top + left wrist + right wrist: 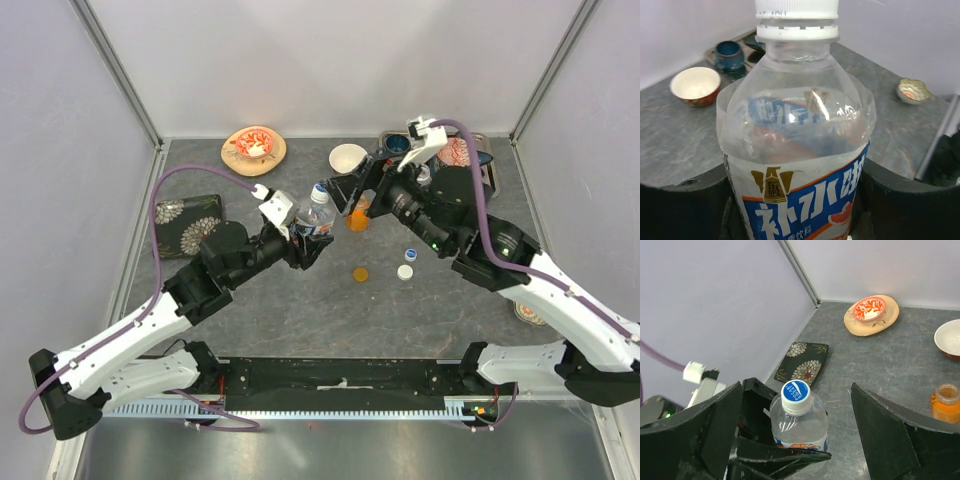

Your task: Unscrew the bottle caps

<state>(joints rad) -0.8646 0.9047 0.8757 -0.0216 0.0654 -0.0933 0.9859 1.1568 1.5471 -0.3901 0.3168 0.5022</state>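
At table centre, left hand [305,240] clenched round blue-labelled bottle [316,213], base hidden, right hand [352,190] spread wide, orange bottle [359,216] half-hidden

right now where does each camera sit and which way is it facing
Top external: fixed above and behind the arm bases, looking down on the table; shows both arms, left gripper shut on the blue-label bottle, right gripper open.
Left wrist: on the left arm, facing along its fingers at the held bottle.
Right wrist: on the right arm, looking down between its spread fingers at the capped bottle and orange bottle.
Shared: all three views show that blue-label bottle.
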